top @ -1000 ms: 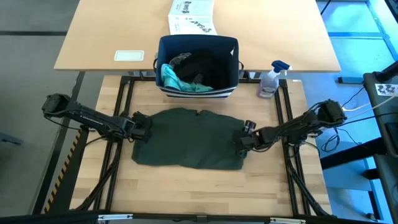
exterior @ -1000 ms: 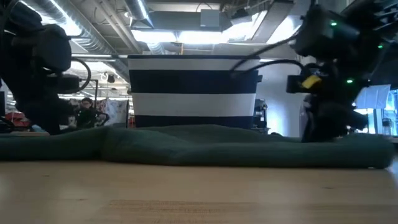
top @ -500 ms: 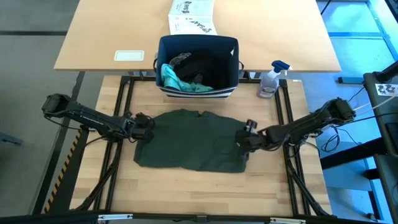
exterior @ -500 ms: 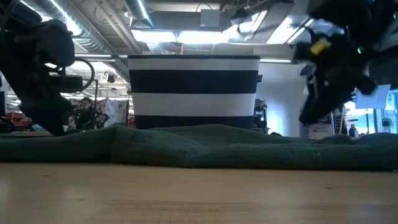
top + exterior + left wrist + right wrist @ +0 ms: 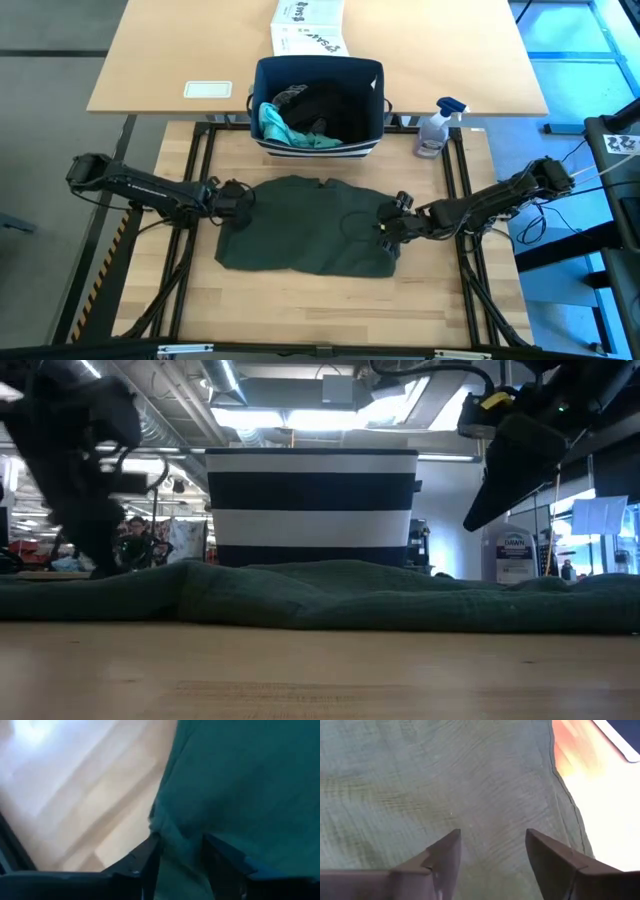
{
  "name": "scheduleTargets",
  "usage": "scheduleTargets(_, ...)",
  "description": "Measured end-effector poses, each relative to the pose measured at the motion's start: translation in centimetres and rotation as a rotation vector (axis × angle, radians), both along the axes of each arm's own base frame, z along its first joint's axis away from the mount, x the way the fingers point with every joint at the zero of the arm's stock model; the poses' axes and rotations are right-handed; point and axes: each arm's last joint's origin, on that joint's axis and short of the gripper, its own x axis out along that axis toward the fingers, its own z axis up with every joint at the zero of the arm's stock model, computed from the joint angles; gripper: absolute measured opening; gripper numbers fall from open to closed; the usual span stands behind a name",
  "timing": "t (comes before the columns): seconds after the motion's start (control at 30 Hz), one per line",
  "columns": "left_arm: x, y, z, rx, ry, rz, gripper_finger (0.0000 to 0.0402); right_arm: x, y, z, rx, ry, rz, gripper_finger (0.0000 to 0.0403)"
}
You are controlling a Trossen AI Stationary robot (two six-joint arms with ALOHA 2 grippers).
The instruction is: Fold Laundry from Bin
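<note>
**Both grippers parted over the spread green garment**

Right now you have the olive-green piece (image 5: 305, 232) lying flat on the wooden table (image 5: 300, 310), spread out just in front of the bin (image 5: 318, 105). In the low view it shows as a low rumpled band (image 5: 330, 595) with the striped bin (image 5: 312, 505) standing behind it.

Your left gripper (image 5: 243, 201) sits at the garment's left edge. In the left wrist view its fingers (image 5: 145, 865) stand narrowly apart with a fold of the cloth (image 5: 240, 785) running up between them; you cannot tell whether they pinch it or merely straddle it.

Your right gripper (image 5: 384, 227) is over the garment's right side, near its edge. In the right wrist view its fingers (image 5: 442, 857) are well apart, with nothing between them, and the green fabric (image 5: 445, 785) lies flat beyond them. In the low view that arm (image 5: 515, 445) hangs above the cloth, not touching it.

In the bin you see a teal piece (image 5: 280, 128) at the left and dark laundry (image 5: 325, 110) beside it. A spray bottle (image 5: 435, 128) stands right of the bin, and a white printed box (image 5: 308, 28) lies behind it.
</note>
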Motion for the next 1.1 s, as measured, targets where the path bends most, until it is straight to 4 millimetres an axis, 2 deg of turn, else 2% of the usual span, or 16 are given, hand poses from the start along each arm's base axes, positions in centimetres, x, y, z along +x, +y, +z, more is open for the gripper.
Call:
scheduleTargets(0.2,1.8,0.8,3.3,0.13,-0.057,-0.033,0.0153,0.2,-1.4,-0.1,-0.01,0.039,-0.003,0.0254)
scheduleTargets(0.33,2.5,2.4,3.8,0.146,-0.083,-0.034,0.0159,0.5,-3.3,-0.3,-0.059,0.061,-0.006,0.025)
scheduleTargets(0.57,3.1,4.3,3.3,-0.069,-0.176,-0.194,0.016,1.0,-6.2,-1.2,-0.077,-0.011,-0.001,0.0239)
scheduleTargets(0.83,3.0,5.5,1.9,-0.005,-0.256,-0.21,0.0159,0.8,-7.6,-2.1,-0.117,-0.06,-0.042,0.0237)
scheduleTargets(1.1,2.6,6.9,-1.4,-0.028,-0.294,-0.18,0.0159,0.8,-7.8,-2.0,-0.171,-0.059,-0.089,0.0237)
